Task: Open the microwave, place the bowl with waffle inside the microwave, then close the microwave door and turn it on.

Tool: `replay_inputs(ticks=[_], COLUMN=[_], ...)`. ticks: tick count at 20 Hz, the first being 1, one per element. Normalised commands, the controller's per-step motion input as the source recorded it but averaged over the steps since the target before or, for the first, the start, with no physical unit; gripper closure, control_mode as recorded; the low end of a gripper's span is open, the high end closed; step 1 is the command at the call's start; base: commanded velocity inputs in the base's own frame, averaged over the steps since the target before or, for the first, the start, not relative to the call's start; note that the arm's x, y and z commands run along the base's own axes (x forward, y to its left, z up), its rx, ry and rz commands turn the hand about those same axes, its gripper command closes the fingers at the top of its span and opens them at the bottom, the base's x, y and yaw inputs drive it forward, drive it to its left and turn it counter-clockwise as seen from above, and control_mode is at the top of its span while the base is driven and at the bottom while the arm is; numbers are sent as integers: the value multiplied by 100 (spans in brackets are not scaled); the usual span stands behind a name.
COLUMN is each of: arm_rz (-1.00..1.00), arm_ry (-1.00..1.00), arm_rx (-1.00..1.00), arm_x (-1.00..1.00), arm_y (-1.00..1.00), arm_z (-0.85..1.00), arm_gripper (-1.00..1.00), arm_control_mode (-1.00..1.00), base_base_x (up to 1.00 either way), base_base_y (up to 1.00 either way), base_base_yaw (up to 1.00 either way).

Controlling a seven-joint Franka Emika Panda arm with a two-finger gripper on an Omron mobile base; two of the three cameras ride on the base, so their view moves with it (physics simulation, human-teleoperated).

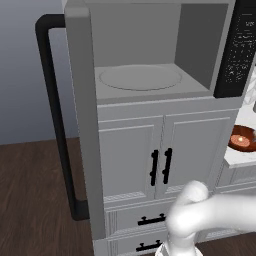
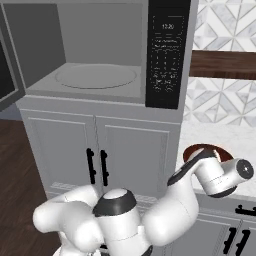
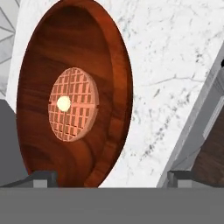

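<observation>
Already the microwave (image 2: 100, 55) stands with its door (image 1: 82, 115) swung wide. Right of it, the bowl (image 3: 74, 94) with the waffle (image 3: 73, 103) sits on the worktop (image 3: 175, 52). Above the bowl hangs the tool (image 3: 111, 177), jaws wide and empty. Closing on the thin rim off-centre could tip the bowl and spill the waffle.

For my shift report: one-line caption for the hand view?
Open end effector poised over the reddish-brown bowl holding the waffle on the marble counter.
</observation>
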Motion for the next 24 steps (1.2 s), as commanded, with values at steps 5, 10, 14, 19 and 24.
replay_inputs(ticks=[5, 10, 14, 19, 24], arm_rz=[0, 0, 0, 0, 0], arm_ry=[1, 5, 5, 3, 0], arm_rx=[3, 3, 2, 1, 0], arm_x=[36, 37, 11, 1, 0], arm_y=[-13, -5, -7, -1, 0], arm_z=[-19, -6, -32, -29, 0], arm_gripper=[-100, -100, -100, -100, -100], arm_control_mode=[-100, -100, -100, -100, -100], base_base_x=[0, 0, 0, 0, 0], base_base_y=[0, 0, 0, 0, 0], base_base_yaw=[0, 0, 0, 0, 0])
